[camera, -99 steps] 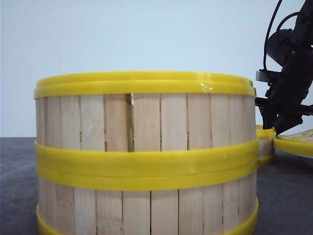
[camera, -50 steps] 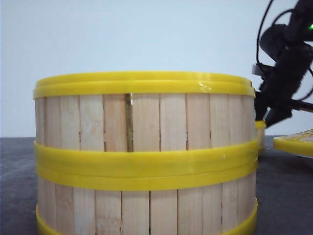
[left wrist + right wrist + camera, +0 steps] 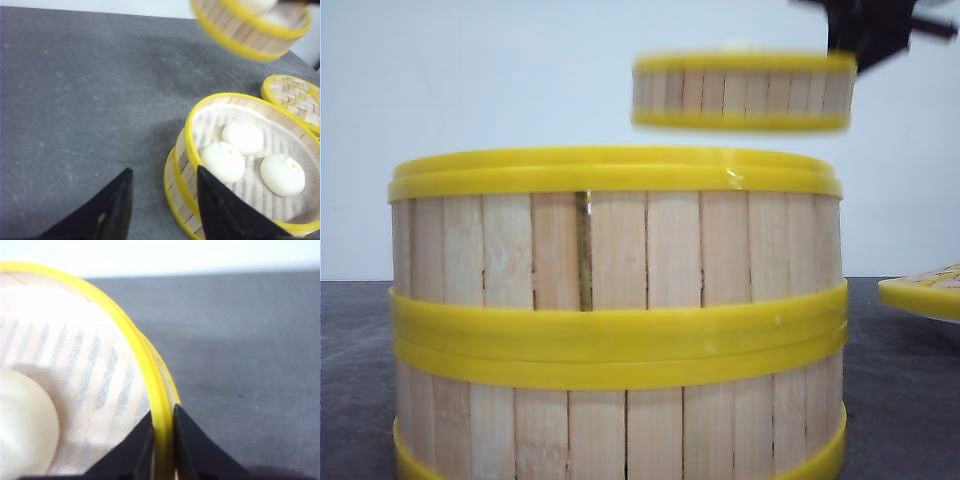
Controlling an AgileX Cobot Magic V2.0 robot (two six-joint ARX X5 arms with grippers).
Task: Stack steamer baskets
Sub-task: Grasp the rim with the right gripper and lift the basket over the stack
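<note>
Waiting low at the left, the left hand (image 3: 162,210) hangs with its fingers spread and nothing between them, just beside the two stacked steamer baskets (image 3: 617,315), probably kept clear so the stack's top stays free. That stack stands on the dark counter (image 3: 75,100), the upper basket (image 3: 250,160) uncovered with three white buns (image 3: 222,161) on its striped liner. Above it and to the right, the third basket (image 3: 744,92) is carried in the air, blurred. The right hand (image 3: 162,440) pinches its yellow rim, fingers on either side of the wall, which keeps it level for lowering. The lid (image 3: 922,292) lies far right on the counter.
</note>
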